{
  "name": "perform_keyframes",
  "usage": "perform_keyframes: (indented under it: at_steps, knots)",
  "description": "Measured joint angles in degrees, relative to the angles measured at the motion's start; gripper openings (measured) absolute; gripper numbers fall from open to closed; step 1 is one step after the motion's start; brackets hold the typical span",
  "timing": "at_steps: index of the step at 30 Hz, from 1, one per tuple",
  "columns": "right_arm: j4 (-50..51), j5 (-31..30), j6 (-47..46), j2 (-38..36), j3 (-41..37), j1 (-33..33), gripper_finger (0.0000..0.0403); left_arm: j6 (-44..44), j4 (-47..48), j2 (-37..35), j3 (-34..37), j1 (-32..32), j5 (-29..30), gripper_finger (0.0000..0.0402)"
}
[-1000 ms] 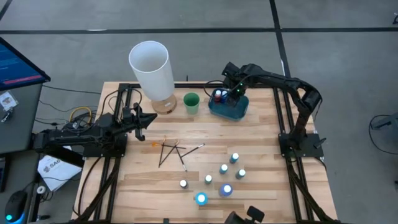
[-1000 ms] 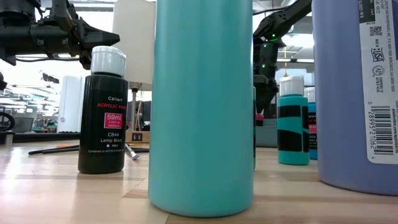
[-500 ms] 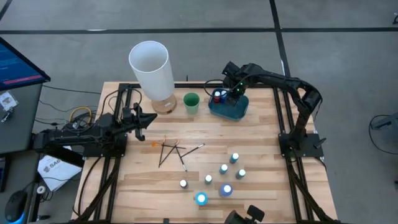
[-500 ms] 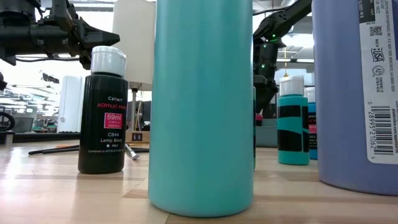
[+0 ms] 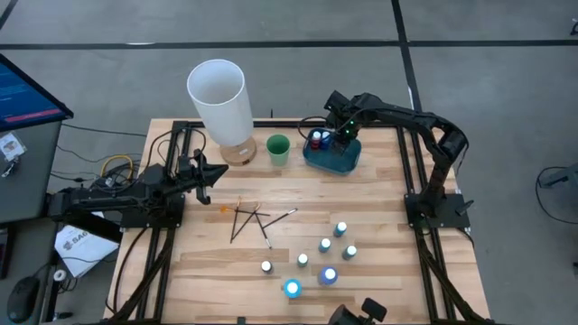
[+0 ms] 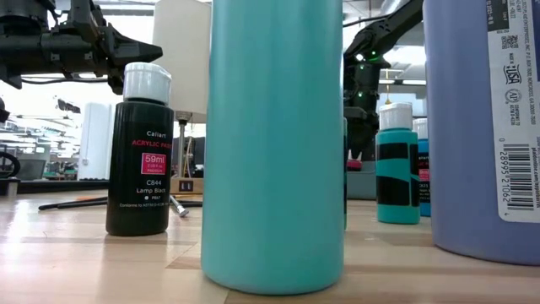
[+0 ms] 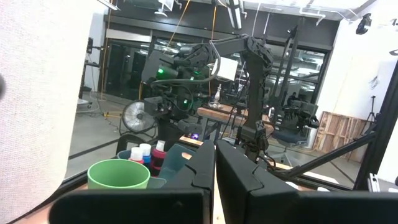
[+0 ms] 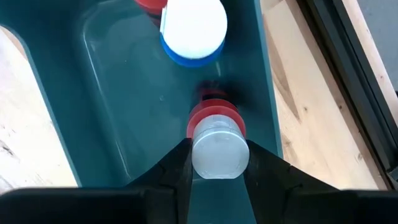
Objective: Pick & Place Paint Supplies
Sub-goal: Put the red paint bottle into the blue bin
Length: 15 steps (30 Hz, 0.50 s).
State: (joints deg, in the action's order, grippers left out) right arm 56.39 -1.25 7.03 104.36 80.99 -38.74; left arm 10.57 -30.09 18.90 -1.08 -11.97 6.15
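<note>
We take the blue tray at the far edge of the table as our landmark. Nearest the front edge, well apart from the tray, stands a loose cluster of paint bottles: a large teal bottle and a large purple bottle, both smooth plastic cylinders standing upright, with a small black bottle beside them (its label reads Lamp Black, its ribbed white cap points straight up). A small teal-and-black bottle stands a little closer to the tray, also upright.

Between that cluster and the tray, thin dark brushes lie flat on the wood, their long axes crossing one another at angles.

At the tray, the right gripper reaches down inside it, its two fingers pinching a red bottle by the white cap; the bottle stands upright, its long axis vertical, in the glossy, round-cornered basin. Just beside it in the tray stands a blue bottle with a round white cap.

Just beside the tray sits a green cup, and farther from the tray on the same side a tall white cylinder.

The left gripper waits well away from the tray, above the table, its fingers pressed together.
</note>
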Motion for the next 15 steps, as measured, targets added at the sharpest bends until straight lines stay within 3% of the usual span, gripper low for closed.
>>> perform_keyframes:
  at_steps: [9,15]
  knots:
    - [-1.13,-0.01,0.44,0.00,-0.02,0.09,0.0115,0.00,0.00,0.00,0.00,0.00,-0.02,0.0002]
    - [-1.54,-0.03,0.44,0.00,-0.04,0.09,0.0150,0.01,0.00,0.00,0.00,0.00,0.00,0.0002]
